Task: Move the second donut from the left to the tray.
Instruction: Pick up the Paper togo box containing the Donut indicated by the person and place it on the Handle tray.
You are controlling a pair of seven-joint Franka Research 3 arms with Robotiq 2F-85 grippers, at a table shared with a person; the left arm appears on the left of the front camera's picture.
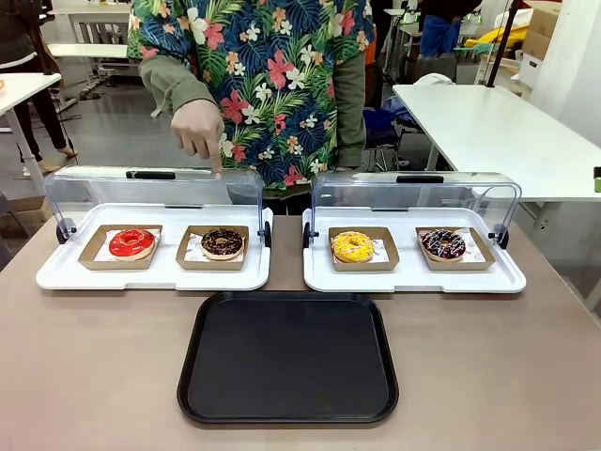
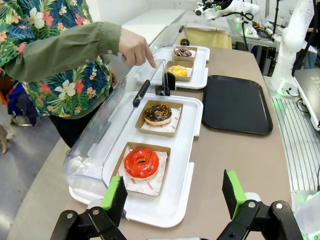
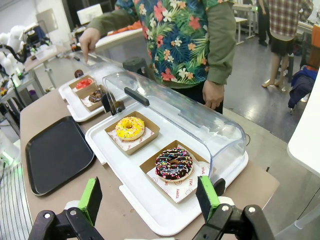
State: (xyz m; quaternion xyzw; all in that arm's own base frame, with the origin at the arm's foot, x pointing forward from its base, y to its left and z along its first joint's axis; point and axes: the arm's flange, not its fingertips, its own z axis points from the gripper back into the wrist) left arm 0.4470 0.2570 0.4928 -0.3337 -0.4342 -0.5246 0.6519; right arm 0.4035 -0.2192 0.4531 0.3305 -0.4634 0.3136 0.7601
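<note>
The second donut from the left (image 1: 223, 243) is a dark chocolate ring in a brown cardboard holder, on the left white display tray beside a red-glazed donut (image 1: 131, 243). The black tray (image 1: 288, 357) lies bare in front of both display trays. In the left wrist view my left gripper (image 2: 173, 200) hangs open near the red donut (image 2: 141, 162), with the chocolate donut (image 2: 158, 114) one holder further on and the black tray (image 2: 236, 104) to its right. My right gripper (image 3: 149, 200) is open over the other display tray's near edge. The chocolate donut (image 3: 96, 95) lies far off.
A person at the far side points a hand (image 1: 202, 132) down at the raised clear lid (image 1: 155, 193) behind the chocolate donut. The right display tray (image 1: 413, 277) holds a yellow donut (image 1: 352, 247) and a dark donut with colourful topping (image 1: 443, 244). Both lids stand open.
</note>
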